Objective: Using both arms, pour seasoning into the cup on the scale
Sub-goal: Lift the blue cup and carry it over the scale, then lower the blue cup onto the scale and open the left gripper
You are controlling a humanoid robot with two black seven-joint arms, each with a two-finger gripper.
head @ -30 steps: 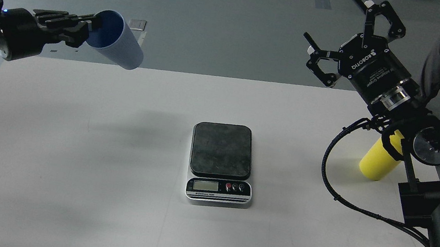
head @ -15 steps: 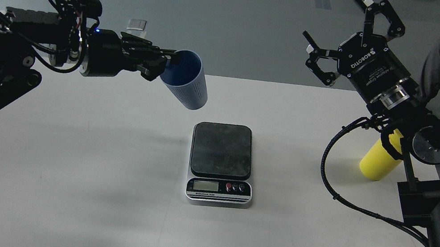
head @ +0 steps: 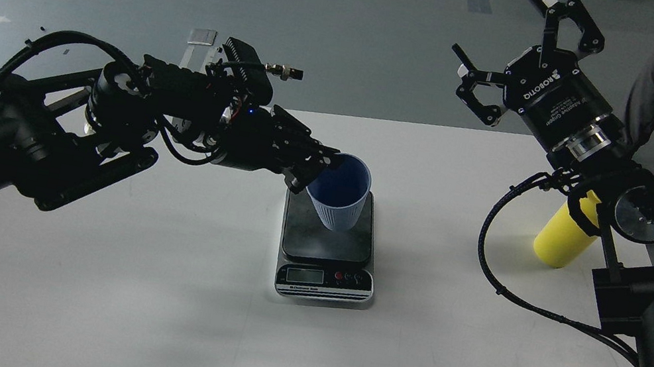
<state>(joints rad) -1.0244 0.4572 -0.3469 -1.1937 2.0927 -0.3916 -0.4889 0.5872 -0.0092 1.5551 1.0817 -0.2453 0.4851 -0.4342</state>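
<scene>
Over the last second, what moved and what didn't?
The left gripper swung in from the far left to the middle, carrying the cup, its jaws shut on the rim. The cup went from lying sideways to nearly upright over the scale; contact with the platform is unclear. The right gripper, open, the yellow bottle and the scale stayed put.

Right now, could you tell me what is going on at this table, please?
The left gripper grips the ribbed light blue cup by its rim over the black-topped kitchen scale; whether it is touching yet is unclear. The right gripper hangs open and empty above the table's far edge. The yellow squeeze bottle stands untouched, partly hidden behind the right arm.
</scene>
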